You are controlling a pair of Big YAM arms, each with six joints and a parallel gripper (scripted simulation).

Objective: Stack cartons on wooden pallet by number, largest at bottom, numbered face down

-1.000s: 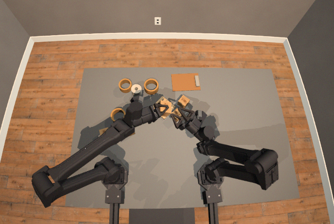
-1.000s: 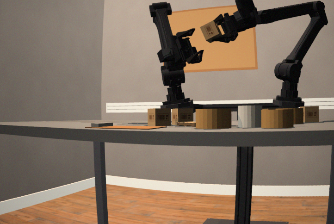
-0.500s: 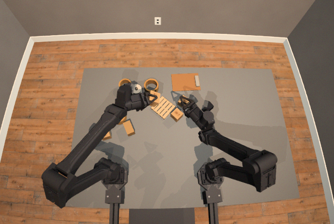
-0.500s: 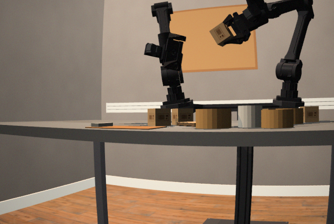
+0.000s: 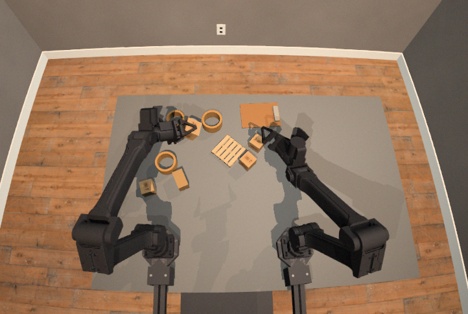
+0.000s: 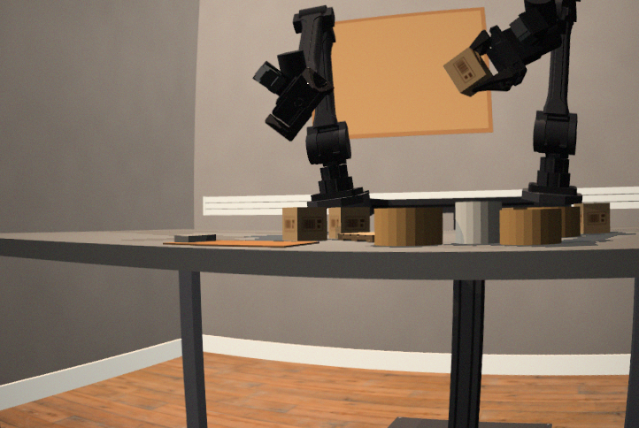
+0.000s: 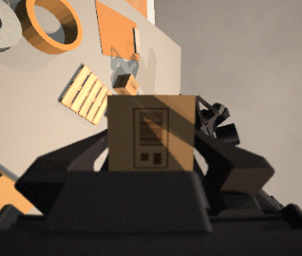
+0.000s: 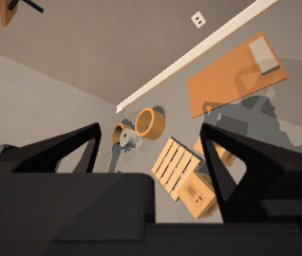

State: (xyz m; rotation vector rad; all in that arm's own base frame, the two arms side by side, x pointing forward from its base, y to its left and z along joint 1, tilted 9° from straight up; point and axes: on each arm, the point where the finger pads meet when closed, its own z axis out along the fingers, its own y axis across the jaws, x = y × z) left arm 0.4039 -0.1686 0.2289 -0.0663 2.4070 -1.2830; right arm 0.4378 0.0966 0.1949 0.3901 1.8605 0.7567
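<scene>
Item, far left: a cube-shaped carton, tan, with a dark printed label, on the matte grey table.
Item: a round ochre ring, thick-walled, near that carton.
Item: a plain oblong block, smooth-faced, just beside the ring.
Item: a second ochre ring, partly hidden by the left arm in the top view.
Item: a pale grey cylinder, its bored end showing in the wrist views, beside the second ring.
Item: the left gripper, black and angular, its jaws pinching a held carton raised above the table and tilted, one label showing. Its number cannot be read.
Item: a third ochre ring, faceted outside.
Item: the square pallet, pale wooden slats with dark gaps, no column upon it.
Item: a nearer carton, labelled, just beside the pallet.
Item: a farther carton, also labelled and upright on the table.
Item: a thin orange board, flat and rectangular, bearing a pale grey bar.
Item, right: the right gripper, black, jaws spread wide, nothing between them.
</scene>
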